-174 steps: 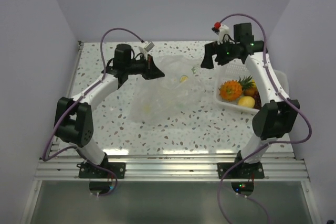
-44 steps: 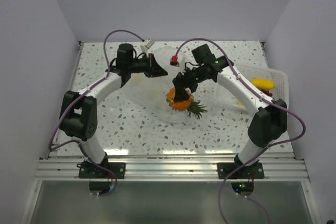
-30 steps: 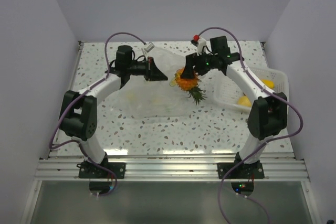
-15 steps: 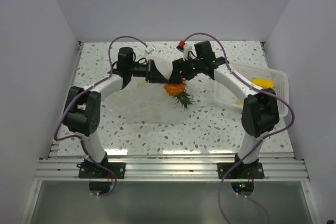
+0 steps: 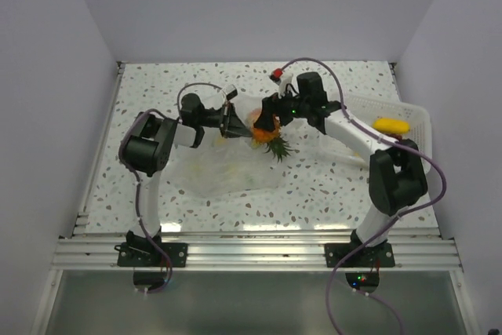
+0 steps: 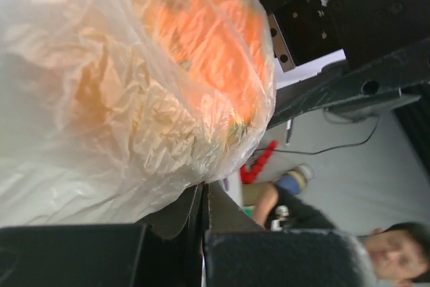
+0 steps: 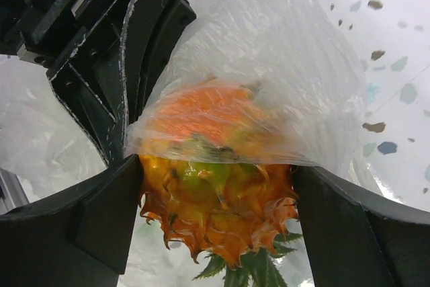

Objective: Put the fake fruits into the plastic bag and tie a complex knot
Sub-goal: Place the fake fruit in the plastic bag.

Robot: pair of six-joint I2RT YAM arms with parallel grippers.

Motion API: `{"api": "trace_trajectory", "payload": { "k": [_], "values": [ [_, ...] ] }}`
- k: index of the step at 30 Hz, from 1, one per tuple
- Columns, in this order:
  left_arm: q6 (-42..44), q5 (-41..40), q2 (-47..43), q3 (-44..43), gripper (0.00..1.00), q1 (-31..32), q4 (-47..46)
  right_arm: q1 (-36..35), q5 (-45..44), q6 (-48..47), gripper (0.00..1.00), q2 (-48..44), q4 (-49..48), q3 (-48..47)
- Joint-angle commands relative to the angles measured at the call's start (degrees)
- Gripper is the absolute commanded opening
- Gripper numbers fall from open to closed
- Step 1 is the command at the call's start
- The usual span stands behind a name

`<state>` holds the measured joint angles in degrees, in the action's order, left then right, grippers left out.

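Note:
An orange toy pineapple [image 5: 265,132] with green leaves is one of the fake fruits, and my right gripper [image 5: 268,121] is shut on it. Its body [image 7: 215,220] sits between the two black fingers [image 7: 101,213], and its upper part is covered by the plastic bag's [image 7: 269,65] rim. My left gripper [image 5: 227,125] is shut on the bag's edge and holds it lifted. In the left wrist view the jaws [image 6: 203,189] pinch the film, and the pineapple [image 6: 215,38] shows orange through the bag [image 6: 101,99]. The rest of the bag [image 5: 223,174] lies crumpled on the table. No knot shows.
A white slotted tray [image 5: 412,111] stands at the right edge with a yellow fruit [image 5: 390,125] in it. Both grippers meet near the table's middle, almost touching. Speckled tabletop [image 5: 329,186] lies in front; walls close three sides.
My right gripper has carried the pineapple left to the left gripper, and the bag's rim now covers part of it. The left arm has folded in, with its grip unchanged.

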<state>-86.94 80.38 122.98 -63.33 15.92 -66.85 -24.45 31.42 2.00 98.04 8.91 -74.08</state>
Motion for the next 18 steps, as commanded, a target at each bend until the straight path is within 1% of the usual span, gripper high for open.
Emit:
{"api": "trace_trajectory", "payload": {
  "k": [1,2,3,5,7,8,9,10,11,12,14,15,16,18],
  "values": [
    [-17.31,2.24,4.90,-1.62,0.00,-1.42,-41.78,-0.95,4.71,7.66,0.37,2.59,-11.98,0.43],
    [-16.26,2.76,5.25,-2.06,0.00,-1.42,-41.87,-1.04,4.27,8.80,0.35,3.47,-12.59,0.17],
    [-15.81,3.64,5.60,-2.84,0.00,-1.42,-41.78,-1.13,3.83,11.59,0.35,4.78,-13.64,-0.44],
    [-15.63,3.73,5.78,-3.20,0.00,-1.51,-41.78,-1.30,2.60,14.16,0.33,6.10,-15.40,-1.06],
    [-15.28,3.65,5.17,-3.03,0.00,-1.42,-41.78,-1.48,-0.55,19.07,0.33,8.21,-15.67,-2.38],
    [-14.93,3.47,4.99,-2.94,0.00,-1.51,-41.78,-1.57,-1.53,21.18,0.37,8.92,-16.54,-2.47],
    [-14.76,3.38,4.82,-2.77,0.00,-1.51,-41.78,-1.57,-2.41,25.29,0.39,9.71,-16.21,-2.73],
    [-14.75,3.29,4.38,-2.50,0.00,-1.60,-41.78,-1.57,-3.11,26.73,0.41,10.50,-15.68,-2.73],
    [-15.01,3.21,4.11,-2.50,0.00,-1.51,-41.78,-1.74,-4.16,28.13,0.45,11.55,-15.59,-2.47],
    [-14.93,2.94,3.76,-2.33,0.00,-1.68,-41.78,-1.74,-4.17,31.02,0.61,11.91,-15.85,-1.51],
    [-15.10,2.68,3.41,-2.15,0.00,-1.86,-41.78,-1.74,-3.65,33.58,0.67,12.26,-16.81,-0.63],
    [-15.11,2.59,3.23,-2.15,0.00,-2.12,-41.78,-1.66,-3.12,36.38,0.82,12.26,-16.64,-0.01],
    [-15.28,2.68,3.06,-2.06,0.00,-2.12,-41.78,-1.74,-2.86,37.10,0.91,12.00,-15.94,-0.01],
    [-15.63,3.73,2.79,-2.41,0.00,-2.47,-41.78,-1.31,-0.92,37.20,0.93,9.99,-14.63,-0.36]
  ]
}}
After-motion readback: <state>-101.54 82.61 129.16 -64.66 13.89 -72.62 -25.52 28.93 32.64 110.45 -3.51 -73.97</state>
